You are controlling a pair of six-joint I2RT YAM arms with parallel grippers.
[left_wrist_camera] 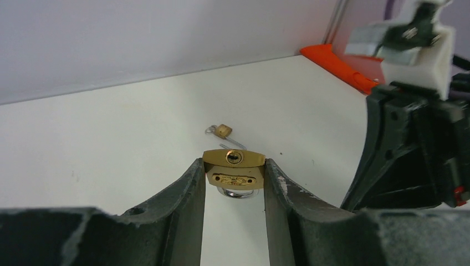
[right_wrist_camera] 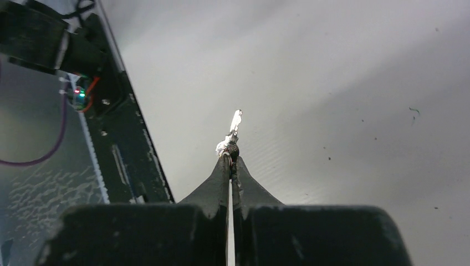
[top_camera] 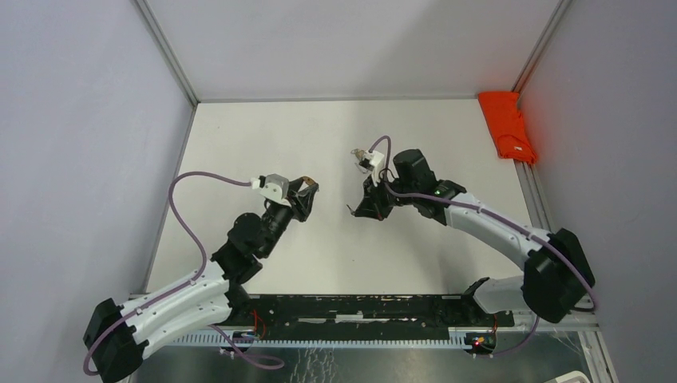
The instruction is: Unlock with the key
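Note:
A brass padlock (left_wrist_camera: 233, 173) is clamped between the fingers of my left gripper (left_wrist_camera: 233, 165), held above the table. Its keyhole faces the wrist camera and its steel shackle points down toward the palm. In the top view that left gripper (top_camera: 307, 188) is left of centre, aimed right. My right gripper (right_wrist_camera: 229, 159) is shut on a small silver key (right_wrist_camera: 235, 123), whose blade sticks out past the fingertips. Seen from above, the right gripper (top_camera: 357, 210) faces the left one across a short gap, the key tip (top_camera: 350, 211) pointing at it. Key and padlock are apart.
A small brass piece with a metal ring (left_wrist_camera: 223, 131) lies on the white table beyond the padlock. An orange cloth (top_camera: 508, 124) sits at the back right corner. The right arm's black wrist (left_wrist_camera: 410, 149) fills the right side of the left wrist view. Grey walls enclose the table.

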